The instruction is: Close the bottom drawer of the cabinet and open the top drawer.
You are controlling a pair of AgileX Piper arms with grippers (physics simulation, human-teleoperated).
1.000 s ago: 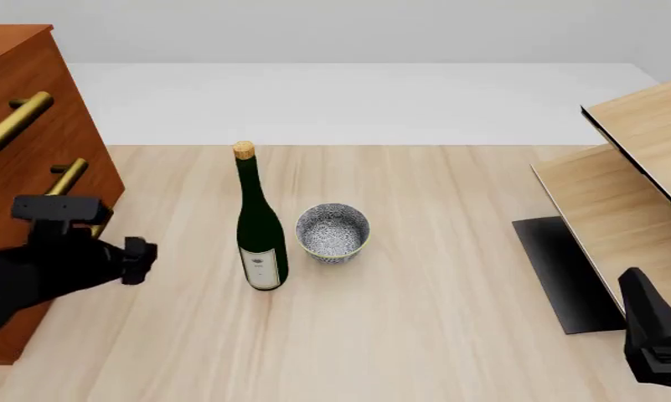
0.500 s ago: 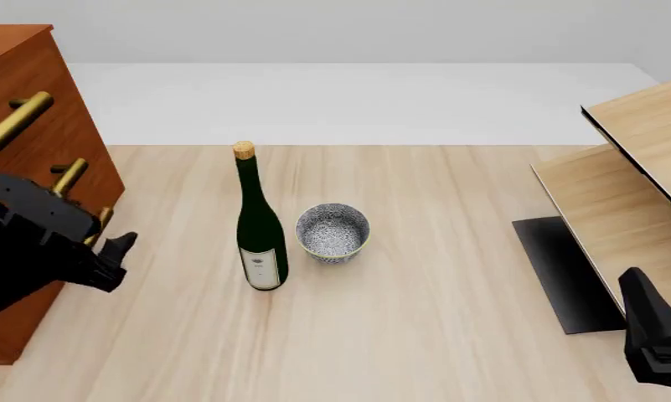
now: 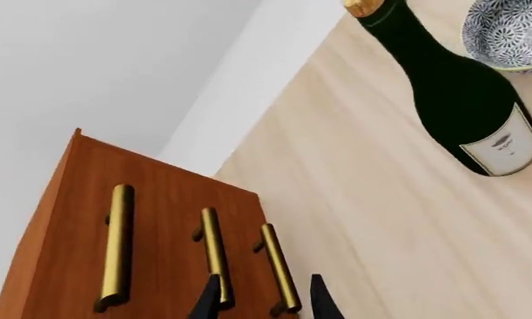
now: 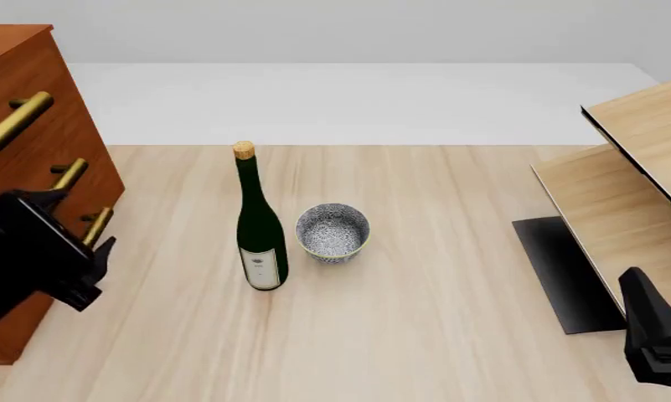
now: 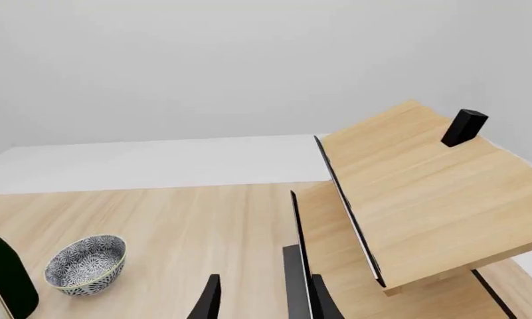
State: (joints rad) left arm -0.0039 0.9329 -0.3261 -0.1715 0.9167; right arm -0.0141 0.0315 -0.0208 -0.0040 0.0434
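Both arms render in flat matte black, with no colour accents showing anywhere on them. The left arm (image 4: 28, 264) is a chunky, angular mass in the front view: blocky housings, hard faceted edges, a pointed corner jutting out at its top and another at its side. No cables, screws or markings can be made out (the black swallows most surface detail). The right arm (image 4: 655, 335) shows as a tall tapered fin rising from a boxier base, with faint grey edge lines on that base. In the wrist views, the left fingers (image 3: 321, 302) and right fingers (image 5: 208, 302) appear as slim, dark, tapering blades.
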